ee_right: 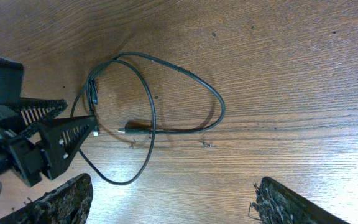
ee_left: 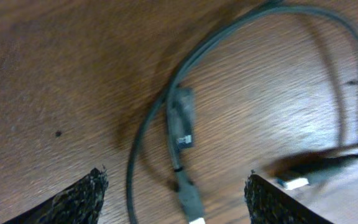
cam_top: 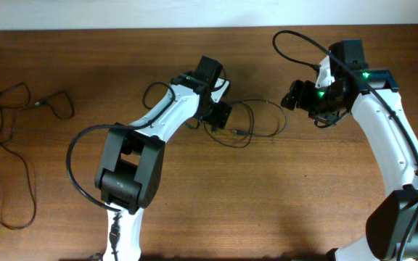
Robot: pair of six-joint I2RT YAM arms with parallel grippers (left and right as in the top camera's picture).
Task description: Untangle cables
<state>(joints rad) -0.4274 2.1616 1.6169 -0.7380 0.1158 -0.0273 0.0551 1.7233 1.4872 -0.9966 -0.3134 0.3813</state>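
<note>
A thin black cable (cam_top: 236, 133) lies in loose loops on the wooden table, between my two arms. My left gripper (cam_top: 222, 114) hovers low over its left end. In the left wrist view the left gripper (ee_left: 174, 180) is open, and a dark plug with a white tip (ee_left: 188, 199) and a strand lie between its fingers (ee_left: 79, 199), untouched. A second plug (ee_left: 294, 182) lies by the right finger. My right gripper (cam_top: 294, 94) is off to the right of the loops. The right gripper (ee_right: 173, 183) is open and empty, and the cable loop (ee_right: 219, 102) lies ahead of it.
More thin black cable (cam_top: 41, 103) sprawls in long loops over the far left of the table. The left gripper (ee_right: 48, 134) shows at the left of the right wrist view. The table's back edge (cam_top: 122, 29) meets a white wall.
</note>
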